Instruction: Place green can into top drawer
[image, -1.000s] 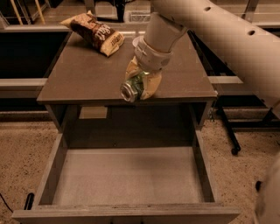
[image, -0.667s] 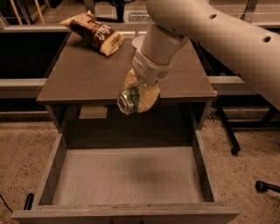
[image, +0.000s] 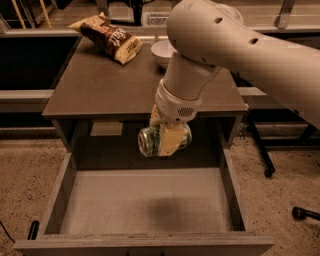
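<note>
We see only part of the white bowl (image: 159, 53), because the arm (image: 240, 45) covers its right side. The arm leaves the frame at the right edge, so its base is out of sight. The pale yellow fingers (image: 171, 136) of the gripper (image: 167, 144) wrap the middle of the green can (image: 149, 141). Only the can's silver end, turned toward us on the left, and a strip of green on the right show. We cannot make out its pattern, and the far finger is hidden behind it. The front panel of the top drawer (image: 59, 197) is cut by the bottom edge. A pale patch (image: 106, 129) under the cabinet top (image: 100, 87) is too dim to read.

The arm comes in from the upper right, bends at a rounded joint near the top centre and drops down and slightly left. The wrist (image: 176, 102) hangs just in front of the cabinet's front edge, with the gripper pointing down. The claw is clamped narrow around the can. It holds the can on its side in the air, above the rear part of the pulled-out drawer and clear of the pale grey bottom. A faint shadow (image: 165, 207) lies on that bottom.

A brown snack bag (image: 111, 39) rests at the back left of the cabinet top, well apart from the gripper.
</note>
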